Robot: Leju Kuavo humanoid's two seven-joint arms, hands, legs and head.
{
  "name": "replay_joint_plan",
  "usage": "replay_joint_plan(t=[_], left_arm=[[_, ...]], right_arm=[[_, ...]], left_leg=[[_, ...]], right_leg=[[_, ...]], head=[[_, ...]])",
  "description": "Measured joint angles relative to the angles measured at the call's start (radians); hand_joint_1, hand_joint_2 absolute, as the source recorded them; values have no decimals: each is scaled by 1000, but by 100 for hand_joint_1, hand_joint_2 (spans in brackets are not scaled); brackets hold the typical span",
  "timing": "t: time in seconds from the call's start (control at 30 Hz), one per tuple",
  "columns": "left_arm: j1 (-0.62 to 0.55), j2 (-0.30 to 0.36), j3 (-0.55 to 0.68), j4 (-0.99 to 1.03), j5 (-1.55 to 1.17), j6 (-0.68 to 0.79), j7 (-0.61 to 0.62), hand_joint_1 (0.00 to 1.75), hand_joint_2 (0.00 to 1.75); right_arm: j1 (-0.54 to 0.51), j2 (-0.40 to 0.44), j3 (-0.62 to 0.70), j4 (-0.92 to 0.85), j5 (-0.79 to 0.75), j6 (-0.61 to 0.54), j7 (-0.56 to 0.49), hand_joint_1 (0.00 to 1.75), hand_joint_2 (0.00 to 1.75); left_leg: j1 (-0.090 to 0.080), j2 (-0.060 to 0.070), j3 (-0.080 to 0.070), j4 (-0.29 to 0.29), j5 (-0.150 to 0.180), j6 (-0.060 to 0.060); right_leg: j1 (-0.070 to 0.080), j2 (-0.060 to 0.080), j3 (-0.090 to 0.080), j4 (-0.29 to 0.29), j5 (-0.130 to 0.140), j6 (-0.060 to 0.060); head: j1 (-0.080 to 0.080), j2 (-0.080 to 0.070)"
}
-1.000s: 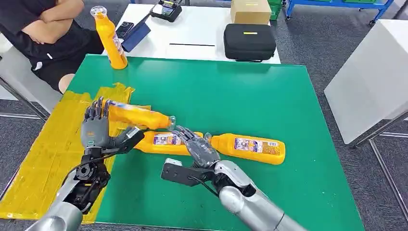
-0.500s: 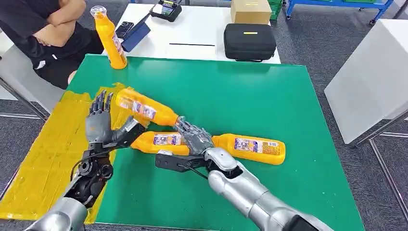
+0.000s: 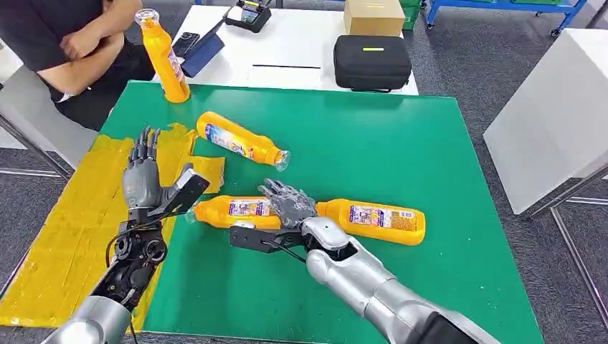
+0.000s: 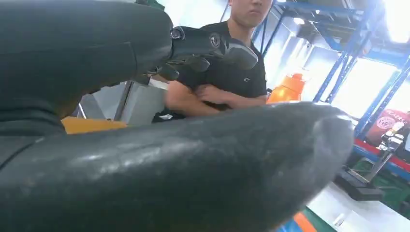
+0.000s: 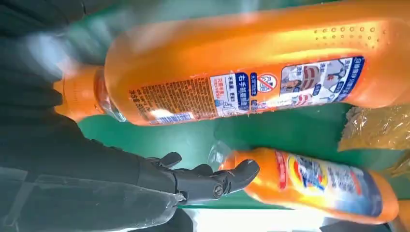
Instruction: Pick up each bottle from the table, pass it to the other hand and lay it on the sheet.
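Observation:
Four orange bottles are in the head view. One (image 3: 240,140) lies on the green mat (image 3: 401,143), its base at the edge of the yellow sheet (image 3: 64,222). Two more lie end to end in front of me: the left one (image 3: 233,211) and the right one (image 3: 373,221). A fourth (image 3: 163,57) stands upright at the far left corner. My left hand (image 3: 147,183) is raised over the sheet's edge, fingers spread, holding nothing. My right hand (image 3: 287,203) hovers palm down where the two near bottles meet, fingers (image 5: 212,179) apart. The right wrist view shows the near bottle (image 5: 241,72) and the far one (image 5: 314,186).
A person (image 3: 64,43) sits with folded arms at the far left, close to the upright bottle. Behind the mat, a white table carries a black case (image 3: 371,62), a cardboard box (image 3: 373,16) and a small device (image 3: 247,14). A white cabinet (image 3: 552,122) stands at the right.
The bottle held up between my hands has left them and now lies farther away on the mat by the sheet's edge. My left hand is empty; the right hand moved slightly left.

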Motion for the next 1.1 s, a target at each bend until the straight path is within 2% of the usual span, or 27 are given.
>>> replay_joint_plan(t=[0.2, 0.43, 0.53, 0.63, 0.67, 0.7, 0.73, 0.77, 0.83, 0.87, 0.9, 0.93, 0.97, 1.1], left_arm=[[11, -2, 1, -22, 52, 4, -20, 0, 0], [45, -14, -21, -176, 243, -27, -72, 0, 0], [52, -14, -46, -231, 300, -15, -90, 0, 0], [55, -15, -66, -271, 367, -6, -124, 0, 0], [55, -16, -70, -278, 389, -3, -138, 0, 0], [55, -18, -76, -285, 403, -2, -148, 0, 0], [55, -19, -81, -291, 411, -1, -155, 0, 0], [55, -21, -85, -297, 416, 0, -159, 0, 0], [57, -21, -88, -307, 431, 2, -164, 0, 0], [58, -21, -91, -313, 438, 4, -168, 0, 0], [61, -22, -94, -322, 443, 4, -171, 0, 0], [64, -23, -97, -331, 450, 4, -172, 0, 0], [66, -23, -101, -341, 455, 3, -173, 0, 0], [80, -23, -105, -384, 473, 1, -179, 0, 0]], right_arm=[[-2, 3, 3, 13, 0, 1, 0, 0, 175], [-23, 30, 13, 76, 13, 37, 19, 0, 175], [-26, 42, 26, 118, 32, 86, 45, 0, 175], [-43, 43, 44, 161, 57, 188, 99, 0, 175], [-50, 42, 49, 179, 61, 226, 117, 19, 175], [-59, 42, 53, 192, 65, 251, 125, 162, 175], [-60, 41, 57, 207, 66, 270, 129, 171, 175], [-58, 39, 61, 221, 66, 285, 130, 171, 175], [-57, 34, 64, 233, 65, 300, 133, 152, 175], [-57, 34, 66, 243, 65, 306, 138, 124, 175], [-57, 34, 69, 247, 65, 310, 144, 12, 175], [-58, 34, 70, 251, 66, 313, 148, 0, 175], [-58, 34, 71, 256, 69, 314, 153, 0, 175], [-59, 32, 71, 270, 74, 316, 176, 0, 175]], left_leg=[[0, 0, 0, 0, 0, 0], [0, 0, 0, 0, 0, 0], [0, 0, 0, 0, 0, 0], [0, 1, 2, 0, 0, 0], [0, 1, 4, 0, -1, 0], [0, 1, 6, 0, -1, 0], [0, 0, 8, 0, -1, 0], [0, -2, 9, 0, -1, 0], [0, -2, 9, 0, -2, -1], [0, -1, 11, 0, -3, -1], [0, 0, 13, 0, -3, -1], [0, 1, 16, 0, -3, -1], [0, 1, 18, 0, -3, -1], [0, -2, 25, -1, -6, -1]], right_leg=[[0, 0, 0, 0, 0, 0], [0, 0, 0, 0, 0, 0], [0, 0, 0, 0, 0, 0], [0, 0, 1, -1, 0, 0], [0, 0, 3, -1, 0, 0], [0, 0, 5, -1, -1, 0], [0, 0, 7, -1, -1, 0], [0, -1, 7, -1, -2, 0], [0, -1, 8, -1, -1, -1], [0, 0, 9, -1, -1, -1], [0, 1, 10, -2, -1, -1], [0, 1, 10, -2, -2, -1], [0, 0, 6, -2, -3, -1], [0, -1, 12, -2, -7, -4]], head=[[0, 0], [0, 0], [0, 0], [0, 0], [0, 0], [0, 0], [0, 0], [0, 0], [0, 0], [-2, 0], [-2, 0], [-3, 0], [-2, 0], [-2, 0]])
